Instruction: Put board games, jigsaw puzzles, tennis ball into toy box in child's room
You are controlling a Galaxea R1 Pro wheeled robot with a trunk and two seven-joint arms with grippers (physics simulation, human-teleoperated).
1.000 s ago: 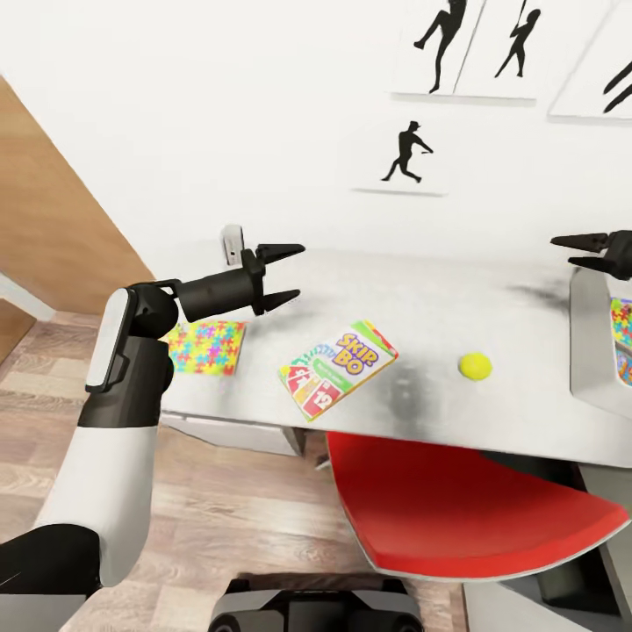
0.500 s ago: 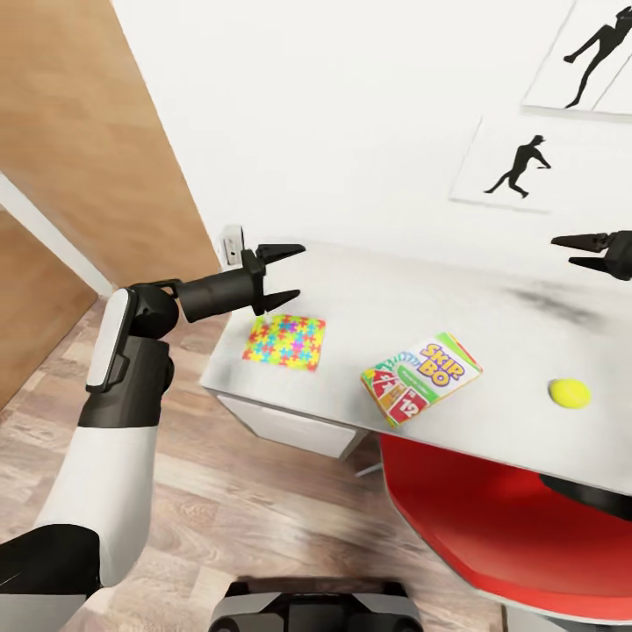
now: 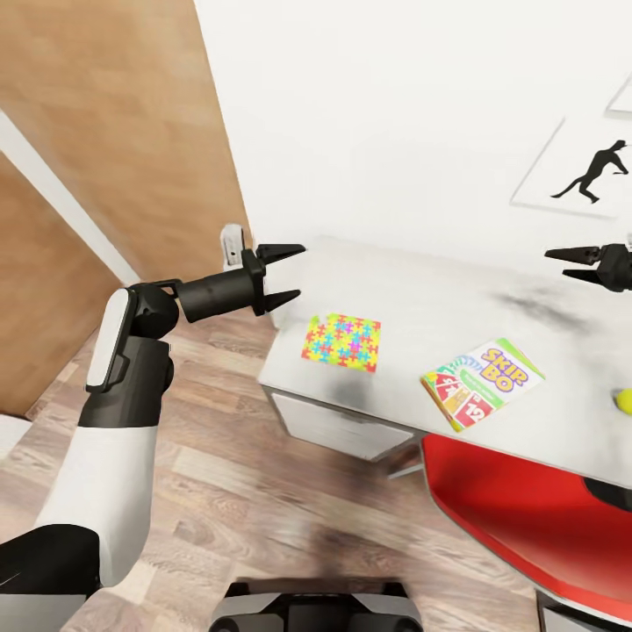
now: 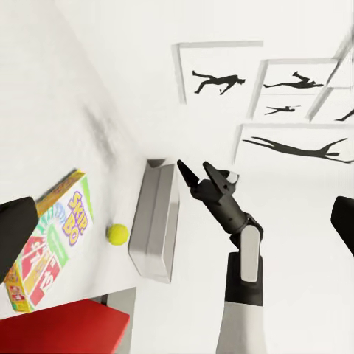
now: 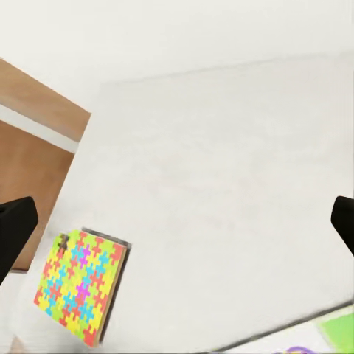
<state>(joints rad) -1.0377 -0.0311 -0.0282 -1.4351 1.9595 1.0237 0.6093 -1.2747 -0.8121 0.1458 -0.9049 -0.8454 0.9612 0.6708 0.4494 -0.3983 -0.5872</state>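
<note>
A jigsaw puzzle [image 3: 342, 342] lies flat near the left end of the light-grey table [image 3: 412, 294]. The yellow-green-red "SKIP-BO" board game [image 3: 481, 383] lies to its right, and the tennis ball [image 3: 625, 401] is cut off by the head view's right edge. My left gripper [image 3: 298, 273] hangs open and empty just off the table's left end. My right gripper [image 3: 558, 263] is open above the table's far right. The left wrist view takes in the grey toy box [image 4: 155, 221], the tennis ball [image 4: 116, 234] and the board game [image 4: 48, 243]. The puzzle [image 5: 81, 284] appears in the right wrist view.
A red chair seat [image 3: 527, 509] is tucked under the table's front right. A wooden door panel [image 3: 105, 132] stands to the left. Wood-plank floor [image 3: 263, 491] lies between me and the table. Black athlete prints [image 3: 597, 167] hang on the white wall.
The head view has swung left, so the table's things sit further right in the picture and the toy box has left it. Both arms keep their pose, grippers still open.
</note>
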